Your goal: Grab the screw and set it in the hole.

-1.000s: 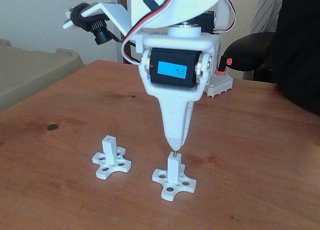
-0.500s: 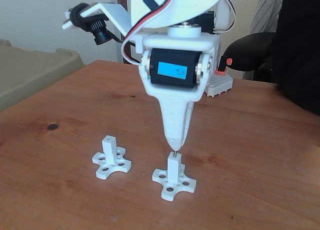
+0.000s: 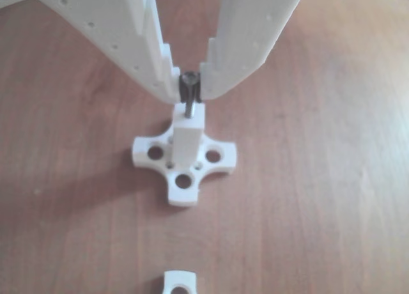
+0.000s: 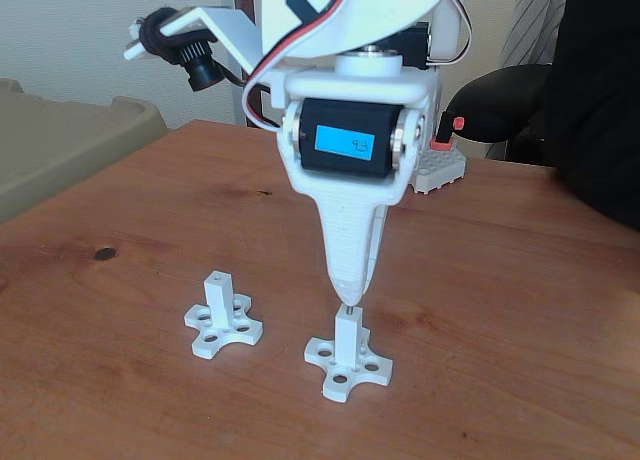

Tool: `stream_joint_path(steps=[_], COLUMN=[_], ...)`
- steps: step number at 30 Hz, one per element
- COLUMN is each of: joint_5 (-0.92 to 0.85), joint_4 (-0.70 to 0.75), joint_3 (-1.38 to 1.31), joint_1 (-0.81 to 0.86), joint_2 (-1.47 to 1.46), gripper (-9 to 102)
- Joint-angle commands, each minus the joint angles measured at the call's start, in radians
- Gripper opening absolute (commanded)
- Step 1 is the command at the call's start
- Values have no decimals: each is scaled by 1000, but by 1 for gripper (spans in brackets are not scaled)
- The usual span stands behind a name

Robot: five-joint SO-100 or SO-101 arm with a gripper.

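Fingers (image 3: 190, 83) pinching the screw (image 3: 189, 99) by its head, shank upright and pointing down. Tip touching the top face of the white square post (image 3: 186, 140) at the hole (image 4: 347, 313). Second matching fixture (image 4: 222, 314) standing apart on the wooden tabletop (image 4: 500, 310), to the left in the fixed view.

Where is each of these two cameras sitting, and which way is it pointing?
Other view: sits close above the gripper, looking down between its white fingers at the screw over a white post.
Fixed view: stands raised above the table's near edge, facing the arm; shows the gripper, its motor block and a second fixture.
Shared: gripper, screw, the post fixture and the wooden table.
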Motion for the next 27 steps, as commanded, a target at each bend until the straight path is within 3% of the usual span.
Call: stream_joint_path(steps=[1,27], joint_5=[-5,-15], joint_4=[-25,35], joint_3=[-20,-41], joint_1=[6,11], joint_2=[9,18], gripper=[1,6])
